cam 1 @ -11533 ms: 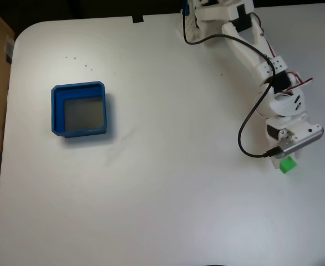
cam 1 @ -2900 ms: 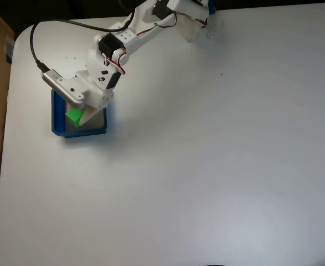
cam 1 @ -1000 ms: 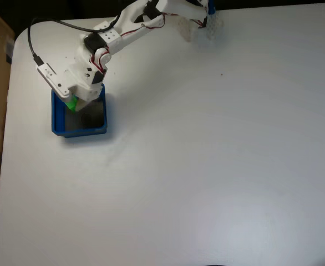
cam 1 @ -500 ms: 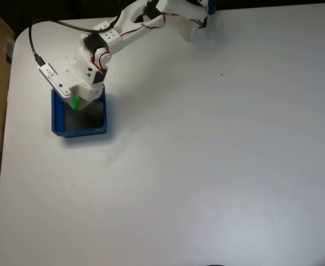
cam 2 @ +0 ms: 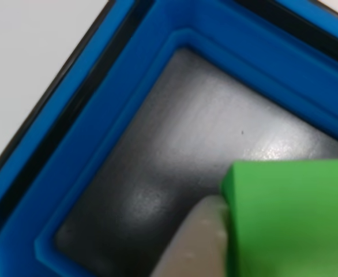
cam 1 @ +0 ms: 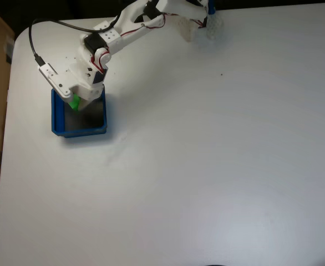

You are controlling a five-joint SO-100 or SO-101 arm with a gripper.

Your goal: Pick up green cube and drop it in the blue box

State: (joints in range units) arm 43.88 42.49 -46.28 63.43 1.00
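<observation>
My gripper is clamped on the green cube; in the fixed view the cube pokes out just under my white wrist housing, over the upper-left part of the blue box; box sits directly beneath my fingertips, its open grey floor spreading down and to the right of them; my arm runs back up and to the right from the gripper toward its base at the table's top edge; a black cable loops off to the upper left of my wrist; white table stretches well away to the right and below. In the other view the green cube fills the lower right, close to the lens, with one pale finger touching its left face; below and beyond it the blue box shows thick stepped walls and a glossy grey floor; cannot tell whether the cube touches the floor; a strip of table lies outside the wall at upper left.
</observation>
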